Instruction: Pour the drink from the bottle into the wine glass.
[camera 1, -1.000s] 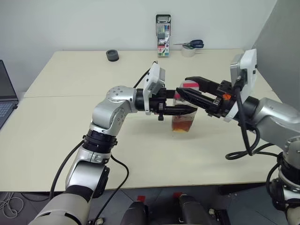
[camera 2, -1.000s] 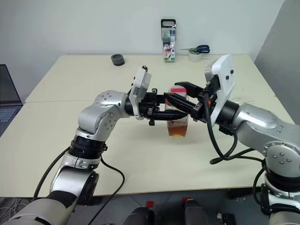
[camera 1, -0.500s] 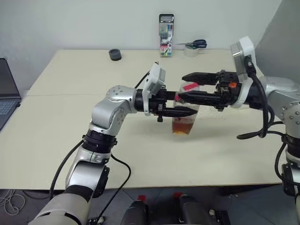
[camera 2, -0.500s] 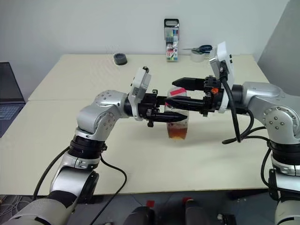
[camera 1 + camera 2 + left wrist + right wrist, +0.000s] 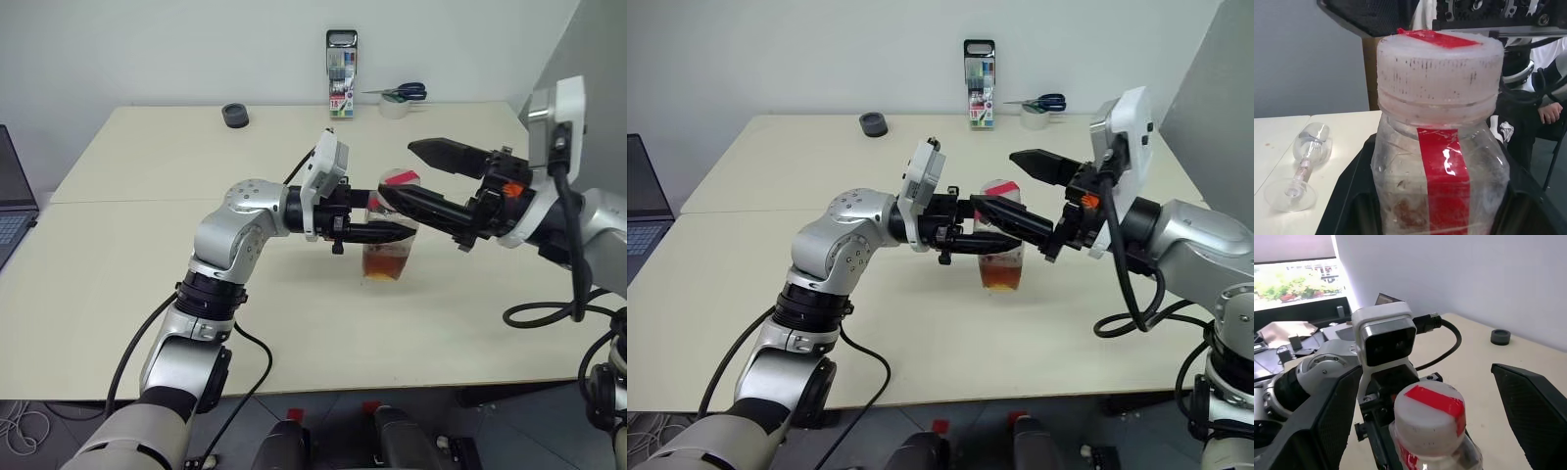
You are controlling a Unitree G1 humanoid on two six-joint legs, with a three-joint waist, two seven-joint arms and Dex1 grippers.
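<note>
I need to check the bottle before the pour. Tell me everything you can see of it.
The bottle is small, clear plastic with squarish sides and a wide neck. Its ribbed white cap, still on, carries a strip of red tape that runs on down one side. Reddish-brown drink fills the lower part. It is held upright above the table, the left gripper shut on its body. The right gripper is open, its fingers either side of the cap, not touching it.

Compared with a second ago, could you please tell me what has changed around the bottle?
The right gripper has opened wide around the cap and risen slightly. The left gripper stays shut on the bottle, which is where it was, above the table, cap on.
</note>
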